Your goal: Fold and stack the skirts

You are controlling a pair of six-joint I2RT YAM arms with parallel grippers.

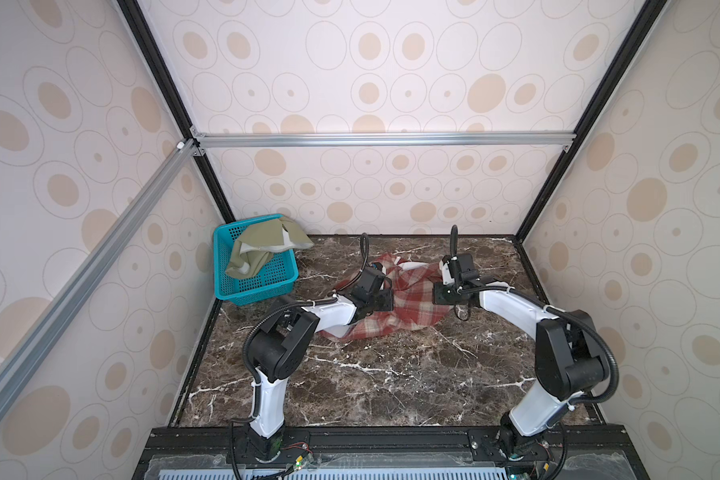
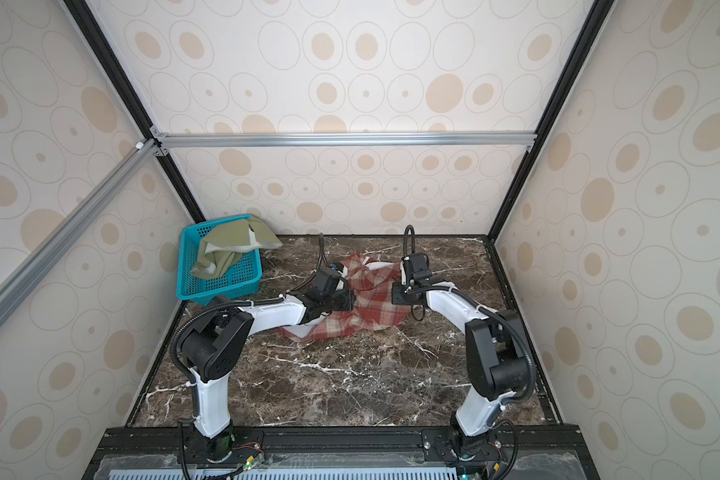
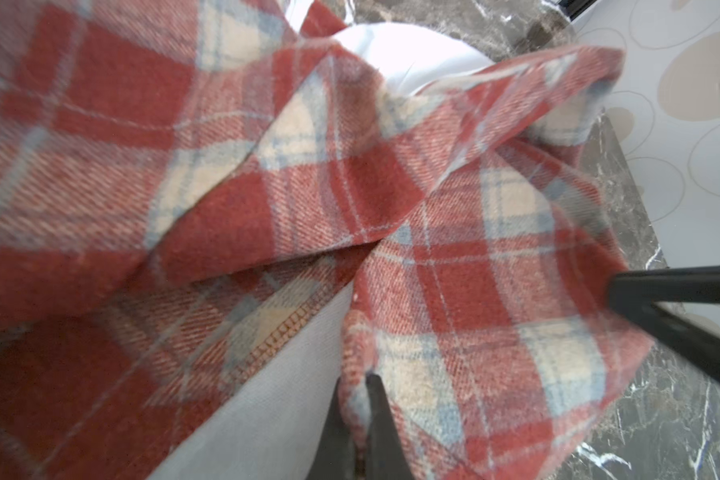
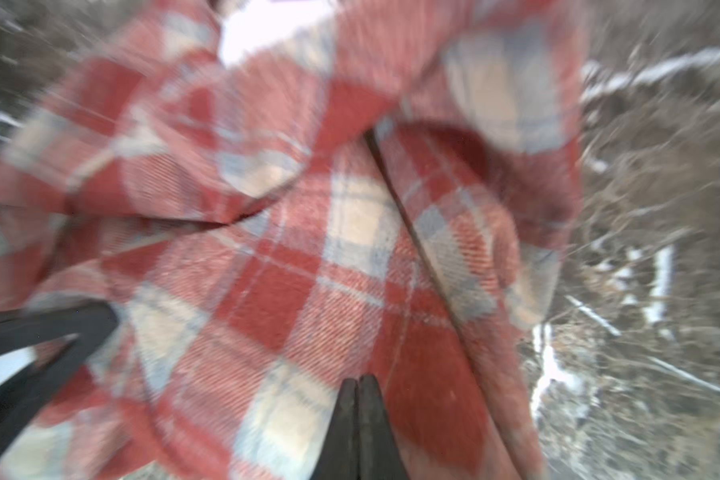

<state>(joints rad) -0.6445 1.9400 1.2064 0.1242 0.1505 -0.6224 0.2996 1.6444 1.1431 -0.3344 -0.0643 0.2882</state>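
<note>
Folding is only just beginning, judging by how things are lying. At the left of both top views the green skirt [image 1: 254, 253] is lying crumpled in the basket [image 1: 262, 286] and spilling over its far right corner. Its long axis is running from lower left to upper right of the frame.

Moving right, the left gripper [image 3: 364, 388] is pinching a thin edge of the plaid skirt [image 1: 404, 303] between its fingers, with pale lining beside it. That skirt is sitting bunched on the table [image 1: 391, 374] at mid-frame — its long axis is also slanting from lower left to upper right. Lining is showing at both ends, and I cannot tell which end is the waist.

At the skirt's right edge the right gripper [image 4: 356, 388] is holding its fingers pressed together against the cloth. Whether any cloth is caught between them is not visible.

The step in hand looks like spreading the plaid skirt flat. For the next move, the two arms would be needing to draw apart evenly — lifting just enough to pull out the creases before laying it down.
</note>
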